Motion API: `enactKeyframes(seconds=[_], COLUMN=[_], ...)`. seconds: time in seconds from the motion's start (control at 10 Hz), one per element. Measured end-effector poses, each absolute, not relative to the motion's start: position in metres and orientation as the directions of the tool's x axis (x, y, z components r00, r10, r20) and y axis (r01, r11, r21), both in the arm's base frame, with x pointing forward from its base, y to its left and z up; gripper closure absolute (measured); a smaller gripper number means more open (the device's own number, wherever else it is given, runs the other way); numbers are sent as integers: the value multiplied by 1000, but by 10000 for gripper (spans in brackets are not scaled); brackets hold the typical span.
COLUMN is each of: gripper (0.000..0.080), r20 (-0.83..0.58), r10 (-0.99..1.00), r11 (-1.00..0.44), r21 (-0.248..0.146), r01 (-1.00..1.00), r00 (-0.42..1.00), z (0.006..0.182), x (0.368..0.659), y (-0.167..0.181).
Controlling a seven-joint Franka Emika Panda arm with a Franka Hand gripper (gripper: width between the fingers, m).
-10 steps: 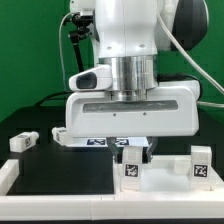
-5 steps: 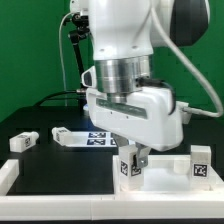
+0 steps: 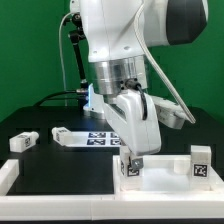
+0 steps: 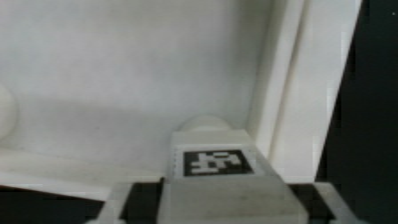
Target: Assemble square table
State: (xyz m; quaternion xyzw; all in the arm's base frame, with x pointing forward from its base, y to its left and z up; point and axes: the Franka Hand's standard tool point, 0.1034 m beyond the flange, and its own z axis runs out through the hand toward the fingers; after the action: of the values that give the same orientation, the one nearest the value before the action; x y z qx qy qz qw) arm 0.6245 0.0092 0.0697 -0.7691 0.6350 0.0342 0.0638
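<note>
My gripper [image 3: 131, 158] is shut on a short white leg [image 3: 130, 170] with a black-and-white tag, held upright against the white square table top [image 3: 165, 168] at the exterior view's right. In the wrist view the leg [image 4: 217, 158] sits between my dark fingers [image 4: 135, 202], with the top's flat face [image 4: 125, 100] and its raised rim [image 4: 306, 90] beyond. A second leg [image 3: 201, 161] stands upright at the top's far right end. A third leg [image 3: 22, 142] lies at the exterior view's left.
The marker board [image 3: 85, 137] lies on the black table behind my gripper. A low white border rail [image 3: 60, 196] runs along the front edge. A green backdrop stands behind.
My wrist has turned about its vertical axis over the last second, with the gripper staying closed on the leg at about the same spot.
</note>
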Motion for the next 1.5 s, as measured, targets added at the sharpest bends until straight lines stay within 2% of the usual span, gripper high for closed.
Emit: enactKeyframes(seconds=[0.1,0.2,0.3,0.4,0.5,0.8,0.9,1.1,1.2,1.3,1.4,1.5], gripper=[507,329,194,194,157,151,151,151,264,264,446,512], r20=[-118,-49,2,19,24,66,132,128,129,126,121,119], r10=[-962,-890,-746,-635,-611,-339,-44,-60,-61,-119,-183,-218], r11=[-241,-446,-660,-768,-787,-938,-998,-997,-997,-992,-982,-975], r21=[-70,-117,-133,-122,-122,-99,-47,-51,-51,-60,-69,-73], r01=[-968,-887,-739,-629,-604,-332,-38,-54,-55,-112,-176,-211], r00=[248,454,666,772,791,938,990,990,990,985,976,969], z=[70,67,59,59,59,61,84,82,82,82,82,82], x=[626,626,618,616,617,619,636,634,635,634,634,634], y=[10,11,15,17,16,11,-5,-5,-6,-5,-5,-5])
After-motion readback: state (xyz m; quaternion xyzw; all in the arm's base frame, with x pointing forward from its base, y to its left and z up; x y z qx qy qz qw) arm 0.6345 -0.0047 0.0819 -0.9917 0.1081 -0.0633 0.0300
